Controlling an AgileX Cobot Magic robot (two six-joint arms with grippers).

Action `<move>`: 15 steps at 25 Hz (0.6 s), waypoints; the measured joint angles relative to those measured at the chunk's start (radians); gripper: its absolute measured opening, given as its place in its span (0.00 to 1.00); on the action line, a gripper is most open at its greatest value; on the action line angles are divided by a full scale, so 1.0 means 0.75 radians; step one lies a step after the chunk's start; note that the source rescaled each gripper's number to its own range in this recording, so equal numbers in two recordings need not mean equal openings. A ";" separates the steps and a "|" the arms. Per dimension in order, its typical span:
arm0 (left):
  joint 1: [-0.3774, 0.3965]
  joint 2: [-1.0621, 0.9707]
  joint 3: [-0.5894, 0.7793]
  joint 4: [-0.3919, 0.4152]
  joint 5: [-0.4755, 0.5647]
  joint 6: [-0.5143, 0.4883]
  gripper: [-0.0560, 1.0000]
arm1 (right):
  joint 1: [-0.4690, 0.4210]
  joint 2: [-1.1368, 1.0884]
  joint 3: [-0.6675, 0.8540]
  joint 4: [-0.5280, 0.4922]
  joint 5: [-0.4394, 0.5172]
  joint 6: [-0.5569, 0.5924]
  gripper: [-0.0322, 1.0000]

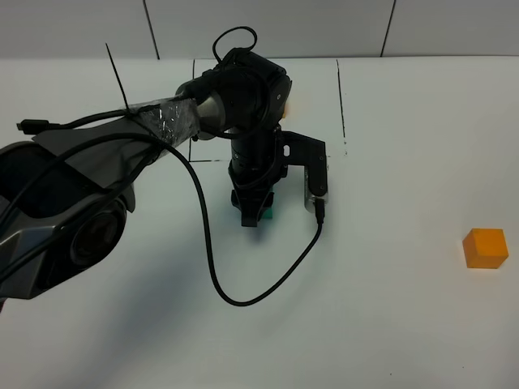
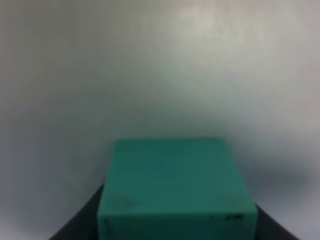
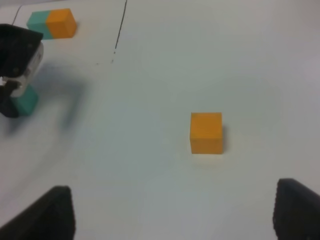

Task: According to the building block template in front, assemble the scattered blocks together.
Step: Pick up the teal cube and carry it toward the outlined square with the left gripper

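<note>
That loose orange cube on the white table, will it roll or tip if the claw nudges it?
Probably neither. The orange cube has flat faces and rests flat on the table, so rolling seems unlikely. It looks as wide as tall, so a low push should slide it. Its crisp edges suggest it stays stiff when gripped.

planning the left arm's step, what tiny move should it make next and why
Probably lift the teal cube slightly: the left pincer looks closed on its two sides, while the orange cube sits far to the right, apart from it. The template shows teal and orange joined side by side, so the teal one likely must travel.
</note>
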 joint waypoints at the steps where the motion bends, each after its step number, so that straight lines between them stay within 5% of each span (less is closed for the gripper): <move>1: 0.000 0.000 0.000 0.000 0.000 0.000 0.07 | 0.000 0.000 0.000 0.000 0.000 0.000 0.89; 15: 0.000 0.000 0.000 -0.010 -0.001 0.008 0.10 | 0.000 0.000 0.000 0.000 0.000 0.000 0.89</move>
